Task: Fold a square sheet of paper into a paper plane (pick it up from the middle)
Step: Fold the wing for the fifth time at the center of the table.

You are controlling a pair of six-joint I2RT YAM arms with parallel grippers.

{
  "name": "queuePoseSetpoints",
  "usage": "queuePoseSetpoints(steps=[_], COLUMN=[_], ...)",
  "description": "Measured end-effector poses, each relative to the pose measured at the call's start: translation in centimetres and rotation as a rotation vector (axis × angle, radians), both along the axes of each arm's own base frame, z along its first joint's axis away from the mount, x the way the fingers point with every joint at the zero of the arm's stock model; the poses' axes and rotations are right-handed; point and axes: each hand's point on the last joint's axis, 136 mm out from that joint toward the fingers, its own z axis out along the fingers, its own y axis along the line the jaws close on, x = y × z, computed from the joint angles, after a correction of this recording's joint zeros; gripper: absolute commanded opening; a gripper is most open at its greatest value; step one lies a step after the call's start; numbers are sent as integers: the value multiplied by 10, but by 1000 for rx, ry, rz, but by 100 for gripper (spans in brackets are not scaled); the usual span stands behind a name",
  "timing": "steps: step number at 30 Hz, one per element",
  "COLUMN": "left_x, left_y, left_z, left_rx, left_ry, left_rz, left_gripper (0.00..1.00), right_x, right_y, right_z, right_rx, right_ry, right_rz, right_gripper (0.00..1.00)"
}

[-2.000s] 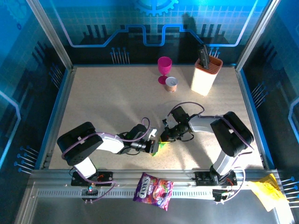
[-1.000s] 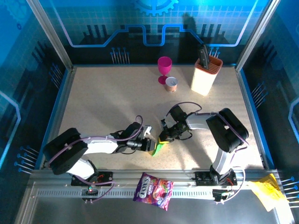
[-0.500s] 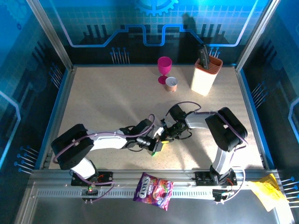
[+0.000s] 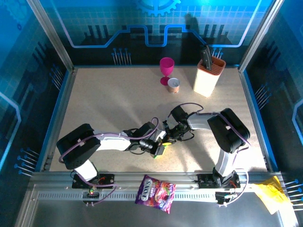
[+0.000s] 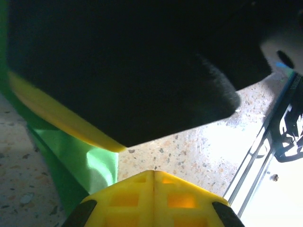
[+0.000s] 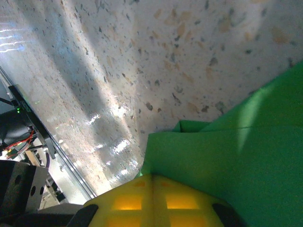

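The square sheet of paper [image 6: 227, 156] is bright green and folded into layers, lying on the speckled table. In the right wrist view it spreads up and to the right from the tips of my right gripper [image 6: 152, 176], whose yellow jaws are shut on its edge. In the left wrist view the paper [image 5: 71, 156] lies just left of my left gripper [image 5: 153, 172], whose jaws are almost shut. From above, the left gripper [image 4: 159, 147] and right gripper [image 4: 165, 138] meet tip to tip near the table's front middle, covering most of the paper.
A pink goblet [image 4: 166, 70], a small copper cup [image 4: 173, 85] and a beige knife holder [image 4: 208, 75] stand at the back. A purple snack bag [image 4: 155, 193] lies on the front rail, and crumpled yellow paper [image 4: 267, 194] at the front right.
My left gripper moved right, up against the right gripper, and closed its jaws. The green paper, visible between the grippers a second ago, is now mostly covered by them from above.
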Motion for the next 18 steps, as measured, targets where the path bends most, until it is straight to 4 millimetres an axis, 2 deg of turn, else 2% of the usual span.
queuePoseSetpoints(steps=[6, 18], left_x=[-2, -3], left_y=[9, 12], left_z=[-15, -13], left_rx=[15, -11], left_ry=[14, 0], left_rz=[13, 15], left_gripper=[0, 0], right_x=[0, -1], right_y=[0, 0], right_z=[-1, -2], right_rx=[-2, -6], right_ry=[5, 13], right_rz=[1, 1], right_gripper=[0, 0])
